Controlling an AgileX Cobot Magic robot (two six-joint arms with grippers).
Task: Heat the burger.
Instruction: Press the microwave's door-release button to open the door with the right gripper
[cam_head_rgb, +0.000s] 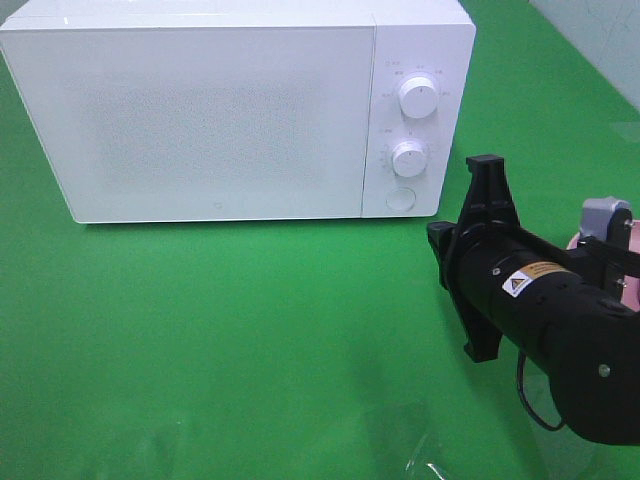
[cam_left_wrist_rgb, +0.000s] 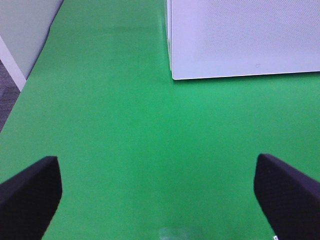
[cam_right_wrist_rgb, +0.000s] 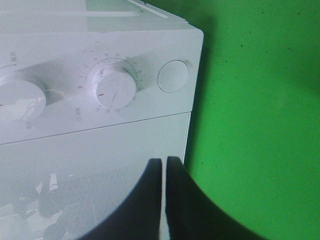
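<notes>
The burger is out of view in all three frames. The white microwave (cam_head_rgb: 200, 110) stands at the back of the green table with its door shut. My right gripper (cam_head_rgb: 438, 236) is shut with nothing in it. It is turned on its side just in front of the microwave's lower right corner. In the right wrist view its fingertips (cam_right_wrist_rgb: 164, 167) are pressed together, close to the door's edge below the round button (cam_right_wrist_rgb: 173, 76). My left gripper (cam_left_wrist_rgb: 157, 200) is wide open over bare green table, short of the microwave's (cam_left_wrist_rgb: 240, 35) left front corner.
Two white knobs (cam_head_rgb: 417, 97) (cam_head_rgb: 409, 158) sit above the round button (cam_head_rgb: 400, 198) on the control panel. A sliver of something pink (cam_head_rgb: 630, 290) shows behind the right arm at the frame's edge. Green table (cam_head_rgb: 200, 340) spreads in front of the microwave.
</notes>
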